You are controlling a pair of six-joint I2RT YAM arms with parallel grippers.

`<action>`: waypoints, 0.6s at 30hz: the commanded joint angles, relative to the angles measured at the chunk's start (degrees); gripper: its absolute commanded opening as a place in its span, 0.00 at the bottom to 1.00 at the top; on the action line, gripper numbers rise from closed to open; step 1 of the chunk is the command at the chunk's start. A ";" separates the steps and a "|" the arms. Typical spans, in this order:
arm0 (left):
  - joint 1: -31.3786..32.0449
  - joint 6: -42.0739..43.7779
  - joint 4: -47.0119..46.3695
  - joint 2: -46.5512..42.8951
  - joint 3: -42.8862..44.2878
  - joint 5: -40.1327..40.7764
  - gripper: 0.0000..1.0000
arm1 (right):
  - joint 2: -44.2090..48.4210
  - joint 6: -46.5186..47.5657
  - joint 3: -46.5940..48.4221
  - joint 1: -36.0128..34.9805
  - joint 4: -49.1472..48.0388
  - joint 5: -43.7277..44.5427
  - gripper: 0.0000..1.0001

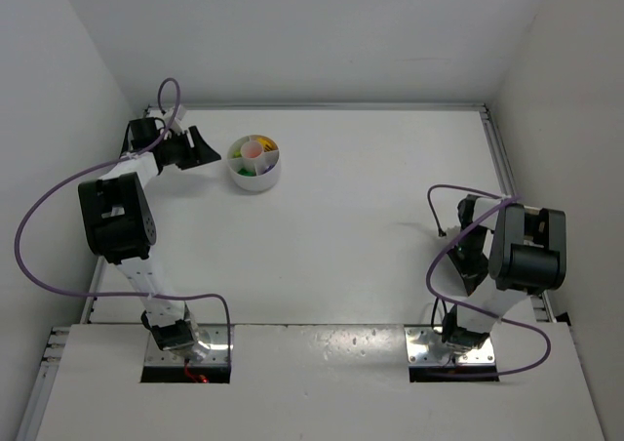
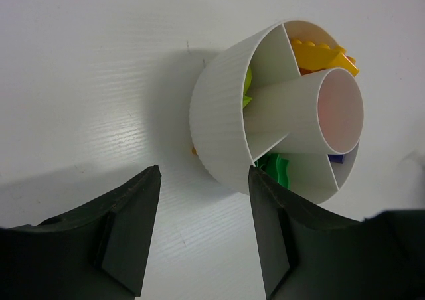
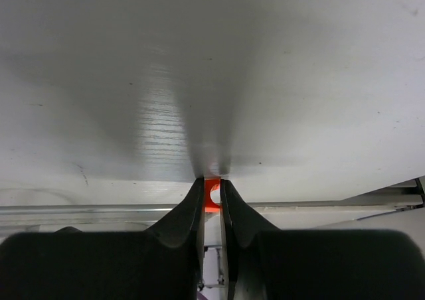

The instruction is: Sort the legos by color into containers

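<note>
The white divided dish [image 1: 253, 164] stands at the back left of the table. It holds yellow and green legos [image 2: 280, 170] and a blue one [image 2: 337, 159]. A sliver of orange [image 2: 194, 151] shows at the foot of the dish wall [image 2: 219, 127]. My left gripper [image 2: 204, 174] is open just beside the dish with nothing between its fingers; from above it [image 1: 200, 148] sits to the dish's left. My right gripper [image 3: 212, 180] is shut on a small orange-red lego [image 3: 211, 197] with a round hole, low over the table.
The right arm [image 1: 525, 249] is folded near its base at the table's right side. A metal rail [image 3: 99, 210] at the table edge runs just below the right fingertips. White walls enclose the table on three sides.
</note>
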State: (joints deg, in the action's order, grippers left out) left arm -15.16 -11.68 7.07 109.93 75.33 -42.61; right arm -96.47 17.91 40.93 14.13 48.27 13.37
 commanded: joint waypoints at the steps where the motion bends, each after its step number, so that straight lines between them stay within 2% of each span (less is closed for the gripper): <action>1: -0.84 -0.18 -1.97 0.11 1.31 -0.63 0.61 | 1.63 0.45 -0.32 0.28 -3.18 -0.01 0.11; 9: -0.84 -0.18 -2.50 0.11 1.31 -0.63 0.61 | 2.16 0.46 -0.85 0.28 -2.66 -0.53 0.01; 12: -0.84 -0.18 -3.03 0.11 1.31 -0.63 0.61 | 3.21 0.46 -0.06 0.28 -1.17 -1.84 0.00; 18: -0.84 -0.18 -3.55 0.11 0.78 -0.63 0.61 | 0.86 -0.15 9.42 -0.77 1.73 -7.55 0.00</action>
State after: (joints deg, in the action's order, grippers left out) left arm -15.16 -11.70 6.26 109.93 75.33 -42.61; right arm -95.13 18.04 44.25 13.93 49.67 9.80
